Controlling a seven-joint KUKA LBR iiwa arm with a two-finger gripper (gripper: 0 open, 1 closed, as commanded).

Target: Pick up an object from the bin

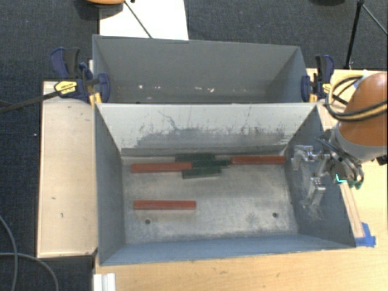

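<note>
Your bin (pixel 110 180) holds slim red-brown bars (pixel 165 205); the nearest bar (pixel 257 159) lies against the back wall, near the gripper (pixel 312 183), whose open or closed state you cannot tell. It is likely stiff, light and flat, so pinch it across its width, mid-length.

The grey metal bin (pixel 242 208) has sloping walls and a flat, scuffed floor. Four items lie on the floor.

- A front red-brown bar (pixel 164 205) lies flat toward the front left, well apart from the others.
- A left red-brown bar (pixel 154 168) lies along the back edge, its right end meeting a dark green block (pixel 203 166) at back centre.
- A right red-brown bar (pixel 257 159) lies along the back edge, meeting the block's right end.

Whether the block is one piece or two cannot be told.
</note>
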